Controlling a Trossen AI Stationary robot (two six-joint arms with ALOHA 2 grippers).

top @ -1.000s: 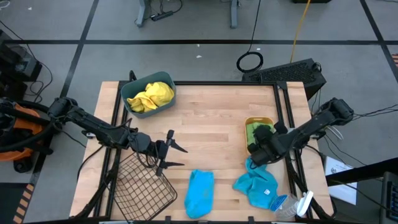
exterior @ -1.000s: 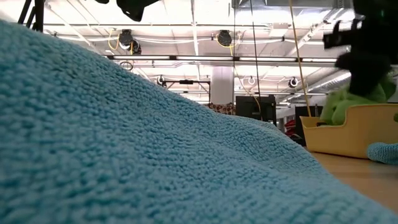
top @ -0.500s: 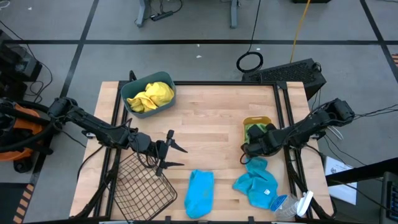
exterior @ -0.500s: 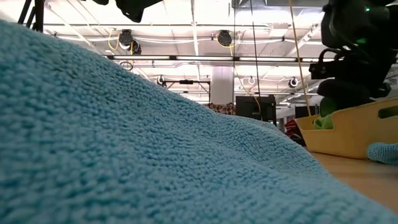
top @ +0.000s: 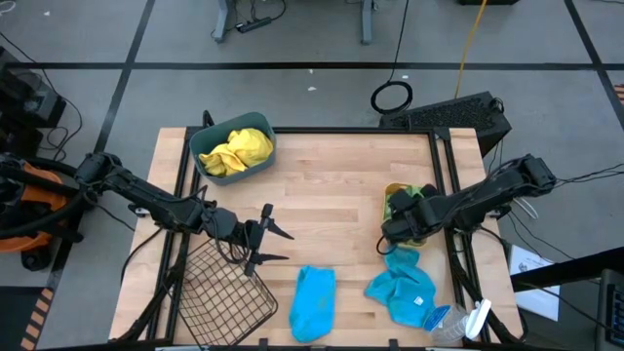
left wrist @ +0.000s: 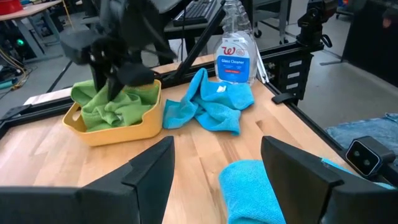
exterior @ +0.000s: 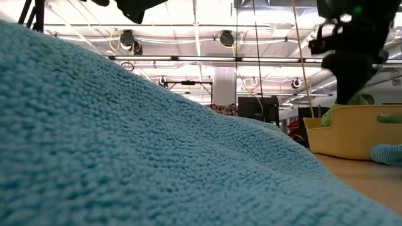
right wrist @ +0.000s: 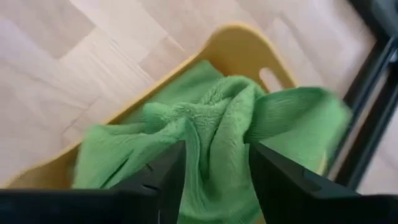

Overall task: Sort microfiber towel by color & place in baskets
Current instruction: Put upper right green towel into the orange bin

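Observation:
Two yellow towels (top: 239, 148) lie in the teal bin (top: 205, 161) at the table's far left. Green towels (left wrist: 115, 106) fill the orange-yellow tub (top: 398, 190) on the right. One blue towel (top: 314, 302) lies folded on the near table, and another (top: 402, 288) lies crumpled near the tub. My right gripper (top: 392, 229) hangs open over the tub, its fingers on either side of a raised green fold (right wrist: 211, 118). My left gripper (top: 283, 246) waits open above the table beside the wire-mesh basket (top: 219, 292). My right gripper points down over the green towels in the tub, with a hump of green cloth (right wrist: 214, 134) between its open fingers. Whether the fingers touch the cloth, I cannot tell.
A clear spray bottle (top: 466, 322) lies at the near right corner beside the crumpled blue towel. The wire-mesh basket sits at the near left edge. Bare wood stretches across the table's middle. In the low view the folded blue towel (exterior: 125, 138) blocks most of the sight.
A green towel hung below my right gripper above the tub a second ago. The gripper dropped into the tub, tipping it briefly, then rose and shifted slightly toward the table's left. The green towel now lies in the tub, which sits level again.

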